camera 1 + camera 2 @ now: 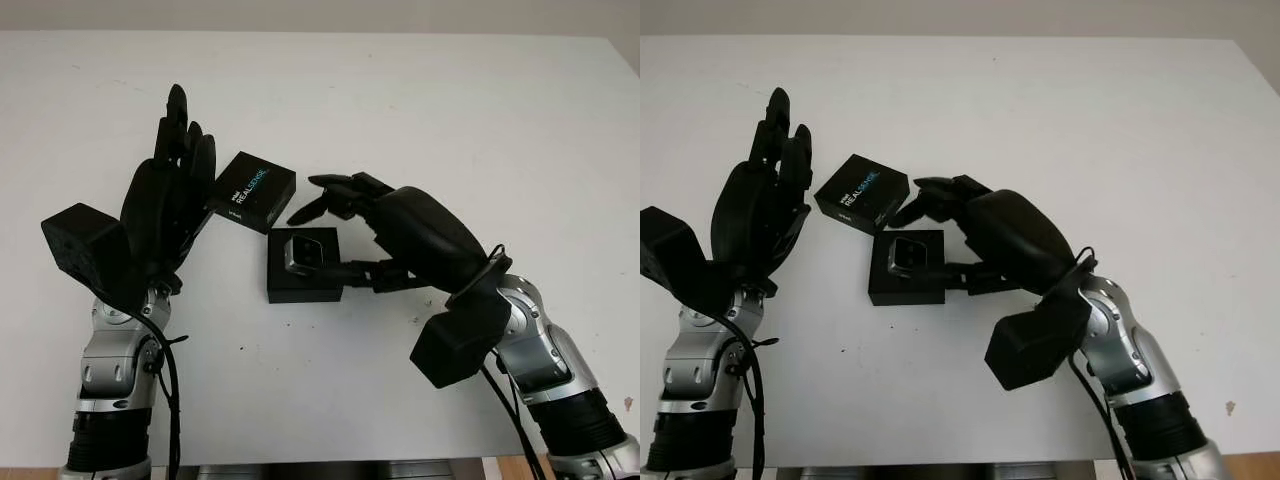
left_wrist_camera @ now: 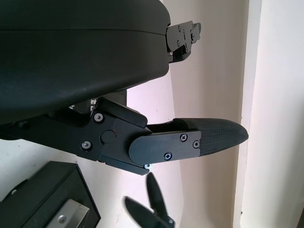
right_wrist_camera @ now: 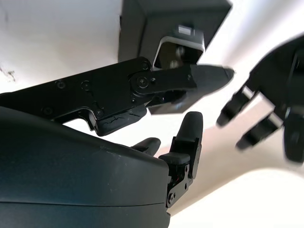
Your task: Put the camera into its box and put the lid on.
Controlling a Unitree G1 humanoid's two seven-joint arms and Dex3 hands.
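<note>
The black box base (image 1: 300,285) lies open at the table's middle, and the silver camera (image 1: 303,252) sits inside it. The black lid (image 1: 252,190), printed REALSENSE, lies flat just behind and left of the base, touching its far corner. My right hand (image 1: 328,238) is at the base's right side, open and holding nothing. Its thumb (image 1: 362,270) reaches over the base to the camera and its fingers (image 1: 325,200) arch over the far edge. The right wrist view shows the camera (image 3: 180,45) in the box past the thumb. My left hand (image 1: 180,170) stands upright, open, just left of the lid.
The white table (image 1: 450,120) stretches wide behind and to the right of the box. Its front edge runs close to both forearms. A few small dark specks mark the surface near my right wrist.
</note>
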